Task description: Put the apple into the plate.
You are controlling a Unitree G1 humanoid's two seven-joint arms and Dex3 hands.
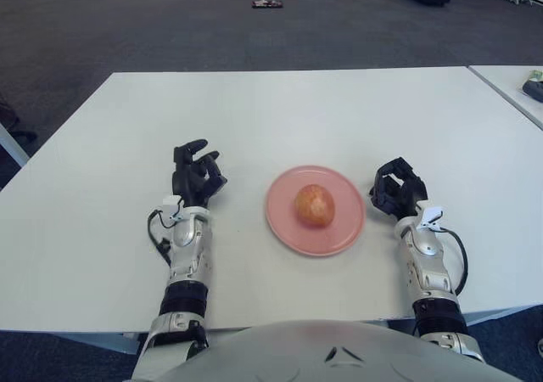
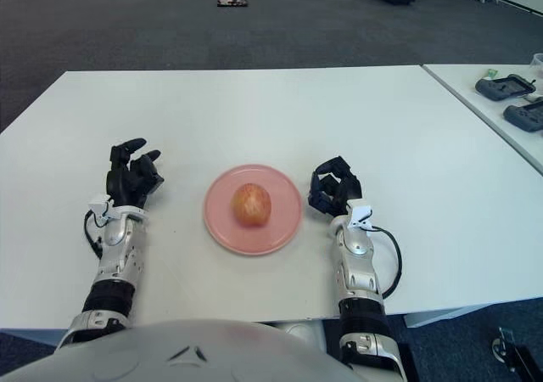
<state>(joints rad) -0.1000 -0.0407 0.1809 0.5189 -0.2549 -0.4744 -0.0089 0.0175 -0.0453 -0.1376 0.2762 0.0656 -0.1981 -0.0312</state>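
Apple (image 1: 314, 205): red-yellow, sits on pink plate (image 1: 282, 227), near centre, free of both hands. Judged firm, rigid, moderate weight; smooth skin likely slippery; round, may roll; bruises under hard squeeze. Best hold: fingers wrapped around widest middle.

Left hand (image 1: 196, 177): left of plate, well apart, fingers loosely extended, holds nothing.

Right hand (image 1: 396, 188): just right of plate, fingers curled, holds nothing.

Task judged complete.

Apple (image 1: 314, 205) on plate (image 1: 284, 225), mid-table (image 1: 322, 110)
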